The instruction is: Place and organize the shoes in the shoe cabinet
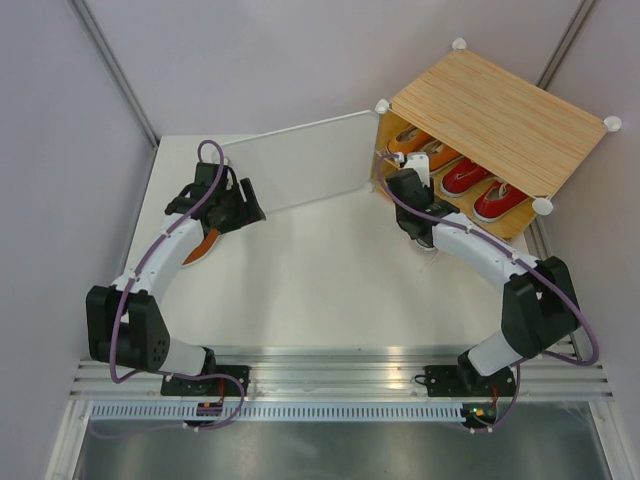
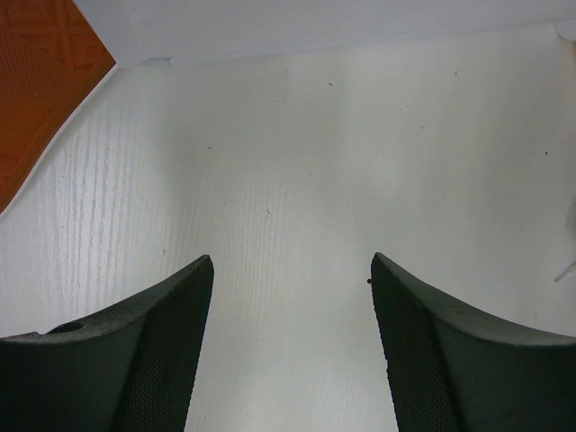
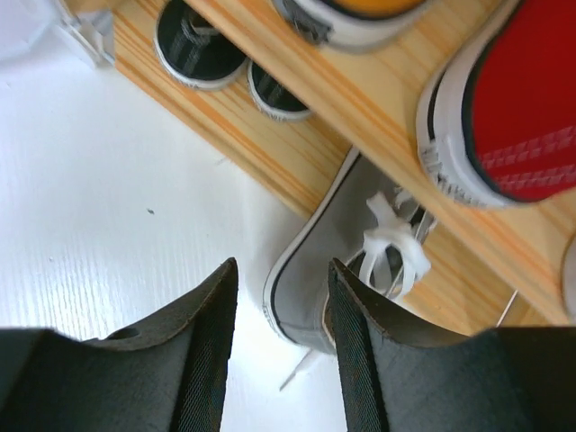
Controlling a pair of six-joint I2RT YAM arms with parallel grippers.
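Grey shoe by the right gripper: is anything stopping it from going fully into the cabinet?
Nothing visible does. The grey shoe already pokes into the lower shelf, the door is swung open, and the black shoes sit off to one side. Deeper in is hidden.

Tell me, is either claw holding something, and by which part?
The left claw holds nothing. The right claw straddles the rim of the grey shoe, with a gap on one side; whether it grips cannot be told.
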